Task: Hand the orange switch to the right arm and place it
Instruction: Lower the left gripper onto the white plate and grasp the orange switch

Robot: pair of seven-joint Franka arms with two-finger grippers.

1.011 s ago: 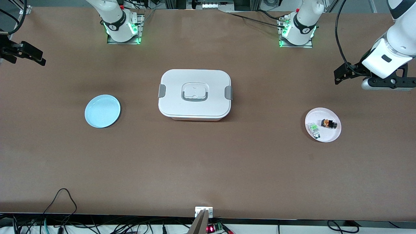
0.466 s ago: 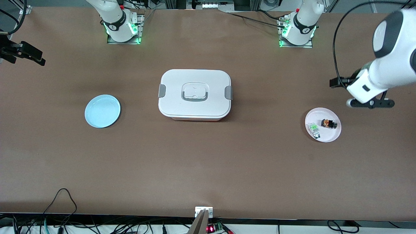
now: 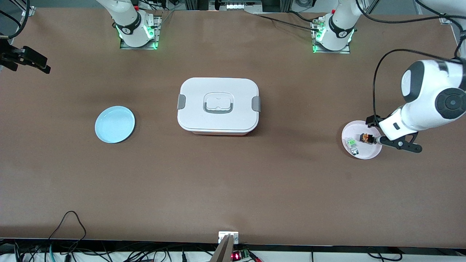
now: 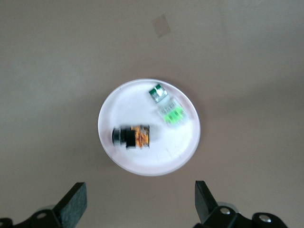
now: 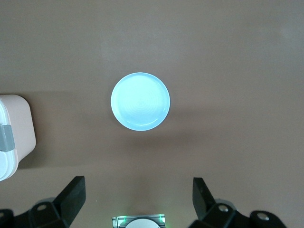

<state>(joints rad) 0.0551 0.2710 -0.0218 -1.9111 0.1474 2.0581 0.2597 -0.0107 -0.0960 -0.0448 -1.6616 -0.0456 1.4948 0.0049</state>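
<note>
The orange switch [image 3: 367,138] [image 4: 132,137], a small black block with an orange end, lies on a pale pink plate [image 3: 364,152] [image 4: 154,161] toward the left arm's end of the table. My left gripper [image 3: 399,143] [image 4: 140,203] hangs open over the table just beside that plate's rim, with nothing between its fingers. My right gripper [image 3: 34,60] [image 5: 137,199] waits open and empty, high up at the right arm's end, looking down on a light blue plate [image 3: 114,124] [image 5: 140,101].
A small clear-and-green part [image 3: 351,143] [image 4: 167,107] shares the pink plate with the switch. A white lidded box with grey latches [image 3: 218,105] [image 5: 14,133] stands mid-table between the two plates. Cables hang along the table edge nearest the front camera.
The left arm has swung down and toward the front camera, from over the table's end to just beside the pink plate. The right arm has not moved.
</note>
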